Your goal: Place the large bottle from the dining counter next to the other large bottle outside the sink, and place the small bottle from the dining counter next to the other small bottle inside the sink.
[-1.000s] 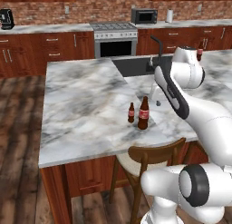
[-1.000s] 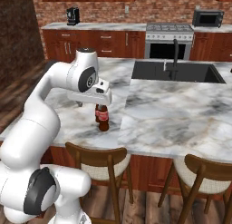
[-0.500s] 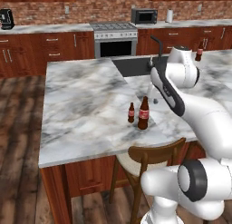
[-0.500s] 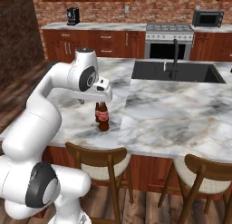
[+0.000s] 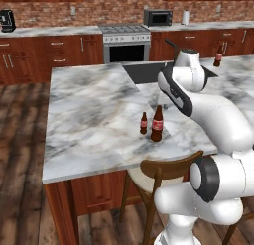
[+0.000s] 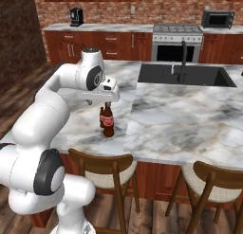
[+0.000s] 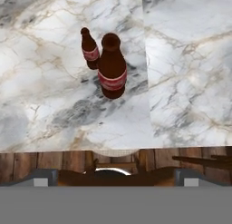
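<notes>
Two bottles stand close together near the table's (image 5: 89, 115) front edge, the large bottle (image 7: 112, 67) beside the small bottle (image 7: 89, 48), so the released hand (image 6: 108, 90) hovering above should descend squarely over one neck without knocking its neighbour.

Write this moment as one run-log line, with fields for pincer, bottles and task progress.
pincer: open, above the bottles, holding nothing | large bottle and small brown bottle: upright, side by side on dining counter | progress: neither bottle moved yet
</notes>
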### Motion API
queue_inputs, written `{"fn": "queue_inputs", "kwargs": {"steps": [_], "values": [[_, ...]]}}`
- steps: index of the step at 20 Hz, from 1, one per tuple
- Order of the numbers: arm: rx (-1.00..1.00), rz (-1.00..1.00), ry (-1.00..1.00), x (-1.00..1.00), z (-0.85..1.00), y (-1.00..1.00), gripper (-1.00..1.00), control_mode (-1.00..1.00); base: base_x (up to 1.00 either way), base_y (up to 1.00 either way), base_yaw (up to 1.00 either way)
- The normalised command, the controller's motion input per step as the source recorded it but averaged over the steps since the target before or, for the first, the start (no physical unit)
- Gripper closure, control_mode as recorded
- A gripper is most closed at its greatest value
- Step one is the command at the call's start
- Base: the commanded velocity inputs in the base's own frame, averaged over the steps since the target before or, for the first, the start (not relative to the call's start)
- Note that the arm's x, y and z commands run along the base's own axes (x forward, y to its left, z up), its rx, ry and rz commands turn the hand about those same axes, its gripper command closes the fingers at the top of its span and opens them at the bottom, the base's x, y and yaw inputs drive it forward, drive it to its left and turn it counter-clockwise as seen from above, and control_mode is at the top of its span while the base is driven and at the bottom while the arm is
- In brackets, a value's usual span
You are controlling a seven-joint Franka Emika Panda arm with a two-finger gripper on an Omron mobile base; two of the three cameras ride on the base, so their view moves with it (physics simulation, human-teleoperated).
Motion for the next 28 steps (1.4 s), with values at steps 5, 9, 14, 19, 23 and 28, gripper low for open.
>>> {"fn": "queue_inputs", "kwargs": {"steps": [5,9,14,19,23,28], "values": [[0.00,0.00,0.00,0.32,-0.23,0.00,-1.00,-1.00,0.00,0.00,0.00],[0.00,0.00,0.00,0.45,-0.17,0.00,-1.00,-1.00,0.00,0.00,0.00],[0.00,0.00,0.00,0.28,0.00,0.00,-1.00,-1.00,0.00,0.00,0.00],[0.00,0.00,0.03,0.14,0.00,0.00,-1.00,-1.00,0.00,0.00,0.00],[0.00,0.00,0.00,0.24,0.00,0.00,-1.00,-1.00,0.00,0.00,0.00],[0.00,0.00,0.00,0.30,-0.10,0.01,-1.00,-1.00,0.00,0.00,0.00]]}}
